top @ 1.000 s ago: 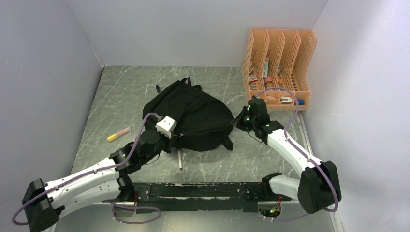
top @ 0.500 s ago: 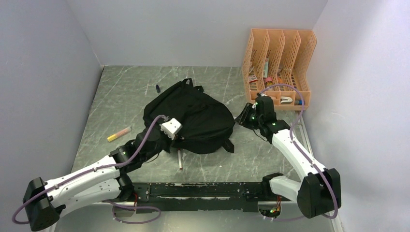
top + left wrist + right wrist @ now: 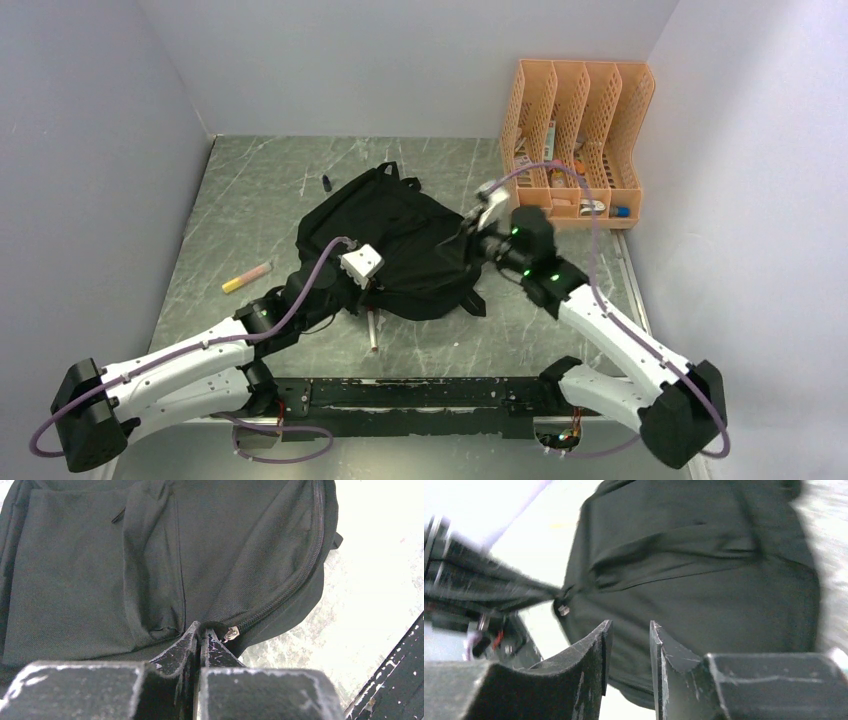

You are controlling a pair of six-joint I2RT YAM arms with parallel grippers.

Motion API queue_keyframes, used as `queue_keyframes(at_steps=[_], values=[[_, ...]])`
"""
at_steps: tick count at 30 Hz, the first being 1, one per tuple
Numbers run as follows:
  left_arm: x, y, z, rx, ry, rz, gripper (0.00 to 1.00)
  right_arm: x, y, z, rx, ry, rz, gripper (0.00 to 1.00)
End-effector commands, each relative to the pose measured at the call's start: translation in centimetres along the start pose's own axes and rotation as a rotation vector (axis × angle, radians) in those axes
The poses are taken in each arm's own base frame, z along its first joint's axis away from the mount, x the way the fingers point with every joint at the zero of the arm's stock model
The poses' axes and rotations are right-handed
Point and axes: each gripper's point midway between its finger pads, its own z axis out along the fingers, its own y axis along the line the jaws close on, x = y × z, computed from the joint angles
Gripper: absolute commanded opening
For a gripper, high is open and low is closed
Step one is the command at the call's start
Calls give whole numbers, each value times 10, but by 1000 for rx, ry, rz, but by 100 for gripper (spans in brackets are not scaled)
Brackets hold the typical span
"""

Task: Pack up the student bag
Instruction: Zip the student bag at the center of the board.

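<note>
Packing looks barely begun: the student bag [image 3: 400, 250] lies zipped mid-tabletop, left gripper [image 3: 200, 631] pinching its fabric beside the zipper pull [image 3: 231, 633], right gripper [image 3: 629, 627] parted and empty, marker [image 3: 246, 277] and pen [image 3: 372, 330] outside.

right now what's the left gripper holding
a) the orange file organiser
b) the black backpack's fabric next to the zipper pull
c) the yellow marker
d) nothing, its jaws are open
b: in the left wrist view the left gripper is shut on a fold of the student bag, right beside the zipper pull.
</note>
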Motion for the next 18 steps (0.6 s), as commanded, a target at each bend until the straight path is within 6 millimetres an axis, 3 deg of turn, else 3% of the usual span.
queue_keyframes(at_steps=[1, 5, 9, 18], values=[[-29, 2, -3, 3, -96, -3, 5, 11, 59, 17, -181, -98, -396, 36], [-26, 3, -6, -2, -94, -1, 5, 19, 81, 13, -300, -201, -582, 39], [-25, 1, -7, 16, -94, 11, 5, 41, 91, 19, -394, -138, -740, 44], [-25, -5, -6, 48, -105, 24, 5, 73, 111, 28, -535, -99, -890, 48]])
